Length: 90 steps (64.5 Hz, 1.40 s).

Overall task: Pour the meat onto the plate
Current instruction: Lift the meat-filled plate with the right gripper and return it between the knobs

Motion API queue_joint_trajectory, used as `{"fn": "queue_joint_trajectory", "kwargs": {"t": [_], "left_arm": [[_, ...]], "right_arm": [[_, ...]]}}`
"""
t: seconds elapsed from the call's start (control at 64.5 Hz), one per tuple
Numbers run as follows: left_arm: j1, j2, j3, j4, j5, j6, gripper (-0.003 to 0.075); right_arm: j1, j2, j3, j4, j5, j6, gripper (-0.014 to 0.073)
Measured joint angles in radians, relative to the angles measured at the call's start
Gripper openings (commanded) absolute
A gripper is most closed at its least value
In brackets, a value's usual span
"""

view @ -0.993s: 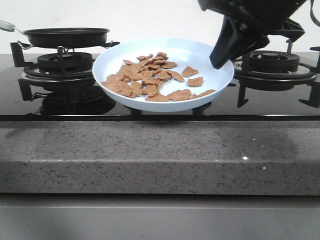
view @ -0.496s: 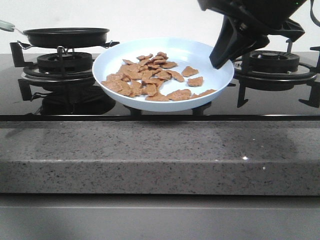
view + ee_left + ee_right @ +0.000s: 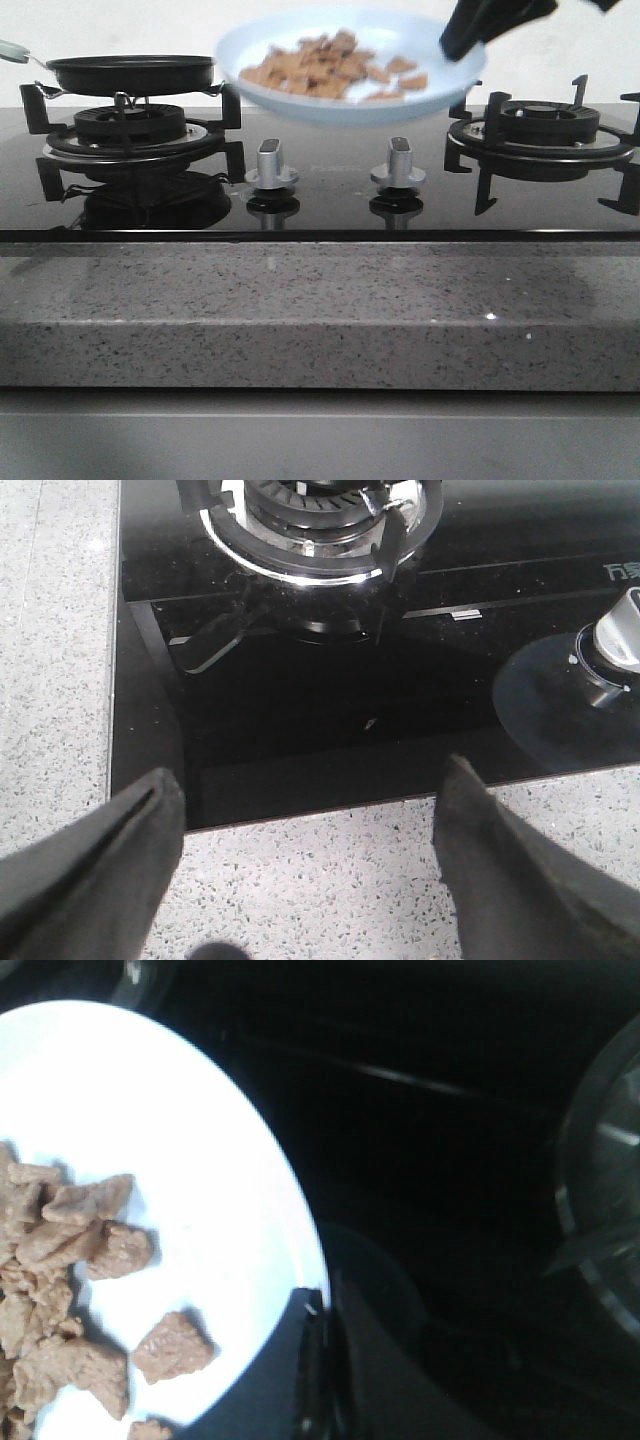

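Note:
The pale light-blue plate (image 3: 350,98) hangs in the air above the middle of the stove, tilted toward the camera. The meat (image 3: 335,62), a loose pile of reddish-brown pieces, lies in it. My right gripper (image 3: 478,28) is shut on the plate's right rim. In the right wrist view its fingers (image 3: 320,1325) pinch the plate's rim (image 3: 285,1190), with meat pieces (image 3: 70,1250) beside them. My left gripper (image 3: 308,780) is open and empty, over the speckled counter at the stove's front edge. It is out of the front view.
A black frying pan (image 3: 130,72) sits on the left burner (image 3: 130,125). The right burner (image 3: 540,125) has a bare grate. Two silver knobs (image 3: 272,165) (image 3: 397,163) stand under the plate. The grey granite counter (image 3: 320,310) runs along the front.
My right gripper has lifted the plate with the meat up and slightly right. The plate is still tilted toward the camera, and the two knobs now show.

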Motion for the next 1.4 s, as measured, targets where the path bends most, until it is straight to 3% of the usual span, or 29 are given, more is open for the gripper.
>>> {"fn": "queue_joint_trajectory", "kwargs": {"t": [0.279,0.667,1.396], "left_arm": [[0.000,0.000,0.000,0.000,0.000,0.000,0.0514],[0.000,0.000,0.000,0.000,0.000,0.000,0.0514],[0.000,0.000,0.000,0.000,0.000,0.000,0.0514]], "right_arm": [[-0.039,0.166,-0.295,-0.006,0.144,0.008,-0.0067],[-0.039,0.408,-0.554,-0.010,0.221,0.050,-0.0066],[-0.039,0.562,-0.610,-0.031,0.251,0.054,-0.0066]]}}
